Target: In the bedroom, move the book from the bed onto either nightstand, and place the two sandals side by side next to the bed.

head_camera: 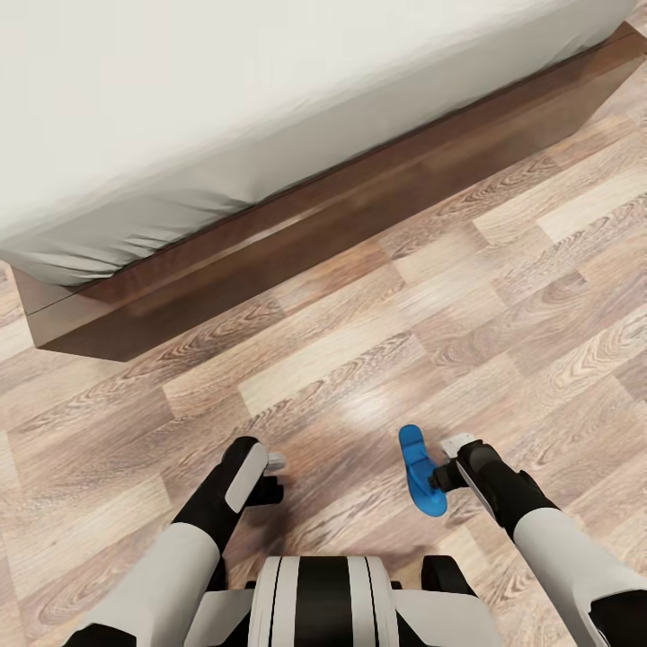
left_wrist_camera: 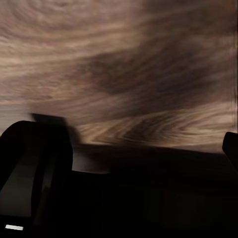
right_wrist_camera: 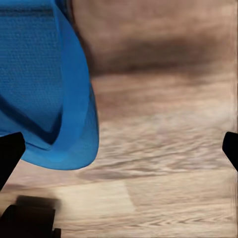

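While the robot stands on the wood floor (head_camera: 359,359) beside the bed (head_camera: 270,234), one blue sandal (head_camera: 420,471) lies flat on the floor next to the right gripper (head_camera: 447,460). It looks like the gripper is open and holds nothing, which would be why the sandal lies flat. In the right wrist view the blue sole (right_wrist_camera: 44,94) sits close by one dark finger, on the floor planks. I judge it is meant to lie near the bed's brown wooden side. The left gripper (head_camera: 270,476) hangs low over bare floor with nothing in it, and its fingers (left_wrist_camera: 29,163) look spread wide, maybe waiting.
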Controlling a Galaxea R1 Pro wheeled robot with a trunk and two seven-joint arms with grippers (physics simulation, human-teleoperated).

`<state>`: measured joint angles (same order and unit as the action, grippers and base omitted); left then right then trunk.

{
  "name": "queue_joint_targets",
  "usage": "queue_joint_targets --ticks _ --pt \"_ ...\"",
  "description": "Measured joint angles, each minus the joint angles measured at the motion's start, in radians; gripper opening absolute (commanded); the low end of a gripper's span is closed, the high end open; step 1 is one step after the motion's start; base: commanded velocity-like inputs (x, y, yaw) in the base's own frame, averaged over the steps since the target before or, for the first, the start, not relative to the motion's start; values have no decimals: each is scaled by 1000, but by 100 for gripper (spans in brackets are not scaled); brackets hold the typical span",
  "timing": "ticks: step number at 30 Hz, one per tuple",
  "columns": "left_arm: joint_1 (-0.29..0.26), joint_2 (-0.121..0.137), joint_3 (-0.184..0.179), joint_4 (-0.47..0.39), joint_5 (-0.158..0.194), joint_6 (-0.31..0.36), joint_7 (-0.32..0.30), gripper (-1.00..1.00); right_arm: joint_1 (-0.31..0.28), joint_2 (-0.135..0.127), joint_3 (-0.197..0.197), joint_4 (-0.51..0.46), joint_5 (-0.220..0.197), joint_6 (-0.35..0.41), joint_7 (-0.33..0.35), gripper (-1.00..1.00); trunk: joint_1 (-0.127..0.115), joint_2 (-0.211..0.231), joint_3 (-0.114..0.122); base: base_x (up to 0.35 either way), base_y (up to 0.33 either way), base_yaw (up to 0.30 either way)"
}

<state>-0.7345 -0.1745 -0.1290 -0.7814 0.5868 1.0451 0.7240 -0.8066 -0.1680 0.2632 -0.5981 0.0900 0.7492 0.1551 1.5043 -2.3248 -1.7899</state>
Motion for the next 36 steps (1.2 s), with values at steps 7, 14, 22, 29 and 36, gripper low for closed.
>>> queue_joint_targets --ticks 7,14,22,29,36 --pt "0 0 0 0 0 0 -2 100 0 -1 0 0 0 0 0 100 0 0 0 0 -65 0" --pt "0 0 0 0 1 0 -3 100 0 -2 1 0 0 0 0 100 0 0 0 0 -21 14" --pt "0 0 0 0 0 0 -3 100 0 0 2 0 0 0 0 100 0 0 -2 0 -7 124" --pt "0 0 0 0 0 0 -3 100 0 1 2 0 0 0 -1 100 0 0 -6 0 -2 209" --pt "0 0 0 0 1 0 -3 100 0 2 2 0 0 0 -1 100 0 0 -11 0 -1 180"
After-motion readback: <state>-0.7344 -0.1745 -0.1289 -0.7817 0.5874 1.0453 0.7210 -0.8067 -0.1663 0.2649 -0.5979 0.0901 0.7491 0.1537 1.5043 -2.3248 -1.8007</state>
